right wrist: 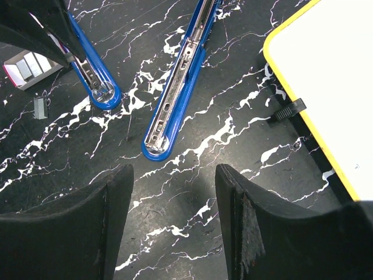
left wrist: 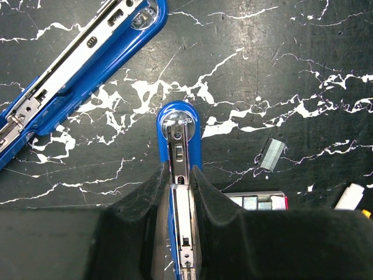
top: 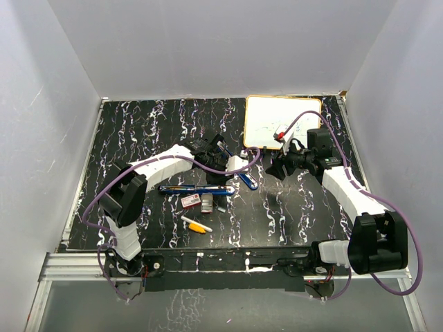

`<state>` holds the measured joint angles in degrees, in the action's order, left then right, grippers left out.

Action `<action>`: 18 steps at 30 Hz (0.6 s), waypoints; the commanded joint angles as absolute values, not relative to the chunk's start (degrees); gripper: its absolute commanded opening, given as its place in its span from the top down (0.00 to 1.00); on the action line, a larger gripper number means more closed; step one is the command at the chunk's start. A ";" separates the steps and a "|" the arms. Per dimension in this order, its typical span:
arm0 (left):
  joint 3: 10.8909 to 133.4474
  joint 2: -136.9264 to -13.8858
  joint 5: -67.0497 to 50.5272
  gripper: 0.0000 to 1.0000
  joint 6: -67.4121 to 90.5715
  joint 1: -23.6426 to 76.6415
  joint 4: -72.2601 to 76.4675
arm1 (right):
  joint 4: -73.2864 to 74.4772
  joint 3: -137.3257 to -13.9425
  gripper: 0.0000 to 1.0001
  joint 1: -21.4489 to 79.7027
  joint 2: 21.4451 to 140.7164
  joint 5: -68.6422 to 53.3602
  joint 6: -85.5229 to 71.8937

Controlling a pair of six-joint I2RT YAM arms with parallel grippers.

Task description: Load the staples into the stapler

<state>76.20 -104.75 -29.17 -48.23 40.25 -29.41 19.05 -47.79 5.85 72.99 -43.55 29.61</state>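
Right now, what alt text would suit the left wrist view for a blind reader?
The left gripper is shut on one opened blue stapler, its metal channel facing up. A second blue stapler crosses the upper left corner; a loose staple strip lies on the black marbled table at right, near a partly hidden staple box.

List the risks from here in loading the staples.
1. The left gripper is shut across the held blue stapler, over its metal channel; its grip may block a strip from going in.
2. The loose staple strip is small and lies flat on the table; the open right gripper may shove it instead of gripping it.
3. The whiteboard sits close beside the right gripper; a swing could knock it.
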 commanded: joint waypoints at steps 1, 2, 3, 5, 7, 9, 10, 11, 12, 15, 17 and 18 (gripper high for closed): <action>77.54 -103.01 -31.80 0.97 -49.66 40.52 -31.58 | 16.61 -47.55 0.39 5.45 71.82 -44.91 29.25; 77.53 -103.01 -31.87 0.97 -49.72 40.52 -31.63 | 16.61 -47.52 0.39 5.45 71.73 -44.87 29.22; 77.52 -103.08 -31.97 0.97 -49.74 40.52 -31.63 | 16.61 -47.60 0.39 5.45 71.80 -44.91 29.26; 77.49 -103.11 -31.87 0.97 -49.70 40.47 -31.52 | 16.59 -47.54 0.39 5.37 71.81 -44.98 29.26; 77.52 -103.27 -31.57 0.97 -49.93 40.45 -31.39 | 16.70 -47.55 0.39 5.36 71.85 -45.14 29.25; 77.51 -103.46 -31.32 0.97 -50.09 40.52 -31.30 | 16.70 -47.48 0.38 5.34 71.83 -45.25 29.20; 77.52 -103.60 -31.29 0.97 -50.13 40.52 -31.20 | 16.70 -47.54 0.38 5.36 71.83 -45.26 29.26; 77.56 -103.77 -31.21 0.97 -50.24 40.47 -31.27 | 16.70 -47.51 0.38 5.28 71.74 -45.26 29.24; 77.69 -103.94 -31.14 0.98 -50.27 40.51 -31.31 | 16.68 -47.53 0.38 5.25 71.72 -45.33 29.25; 77.96 -104.44 -30.94 0.97 -50.34 40.52 -31.50 | 16.78 -47.54 0.38 5.24 71.72 -45.44 29.25; 77.96 -104.43 -30.70 0.98 -50.49 40.47 -31.41 | 16.77 -47.54 0.38 5.17 71.77 -45.52 29.18; 78.04 -104.46 -30.56 0.98 -50.53 40.50 -31.38 | 16.74 -47.54 0.38 5.16 71.77 -45.53 29.26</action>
<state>76.20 -104.75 -29.39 -49.15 40.25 -30.09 19.05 -47.79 5.50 73.01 -44.18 29.58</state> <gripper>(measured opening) 0.160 0.617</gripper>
